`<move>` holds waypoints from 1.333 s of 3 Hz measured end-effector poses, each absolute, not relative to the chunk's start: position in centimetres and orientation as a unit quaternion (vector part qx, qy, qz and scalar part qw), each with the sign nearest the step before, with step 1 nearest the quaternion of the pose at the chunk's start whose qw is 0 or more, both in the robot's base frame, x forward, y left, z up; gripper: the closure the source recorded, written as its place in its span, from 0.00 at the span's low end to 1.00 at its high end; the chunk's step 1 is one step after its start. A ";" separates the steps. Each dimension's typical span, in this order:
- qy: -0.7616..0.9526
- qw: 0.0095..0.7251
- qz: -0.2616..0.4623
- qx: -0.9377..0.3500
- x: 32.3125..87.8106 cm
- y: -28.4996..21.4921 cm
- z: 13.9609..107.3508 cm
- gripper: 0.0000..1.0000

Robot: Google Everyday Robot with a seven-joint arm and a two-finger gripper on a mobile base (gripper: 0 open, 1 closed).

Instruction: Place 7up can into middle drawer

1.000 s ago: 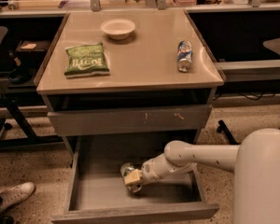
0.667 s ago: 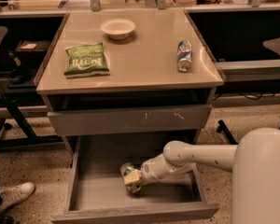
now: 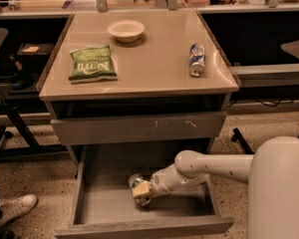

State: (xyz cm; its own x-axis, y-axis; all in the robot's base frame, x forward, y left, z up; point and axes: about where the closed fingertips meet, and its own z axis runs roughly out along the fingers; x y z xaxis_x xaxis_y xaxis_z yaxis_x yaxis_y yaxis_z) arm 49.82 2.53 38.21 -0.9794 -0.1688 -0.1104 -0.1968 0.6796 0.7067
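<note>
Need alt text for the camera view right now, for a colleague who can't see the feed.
The robot's hand is down inside the open middle drawer, right against the 7up can near the middle of the tray. Above, the cabinet top holds a white bowl, a green chip bag and a blue-and-white can lying on its side.

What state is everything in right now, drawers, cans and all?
middle drawer: pulled open.
upper drawer: shut.
gripper: down in the middle drawer.
7up can: inside the middle drawer, by the gripper.
blue-and-white can: lying on its side.
chip bag: lying flat.
bowl: upright.
</note>
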 end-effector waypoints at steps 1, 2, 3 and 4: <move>0.916 0.018 0.388 -0.100 49.8 2.5 38.2 0.20; 0.916 0.018 0.388 -0.100 49.8 2.5 38.2 0.00; 0.916 0.018 0.388 -0.100 49.8 2.5 38.2 0.00; 0.916 0.018 0.388 -0.100 49.8 2.5 38.7 0.00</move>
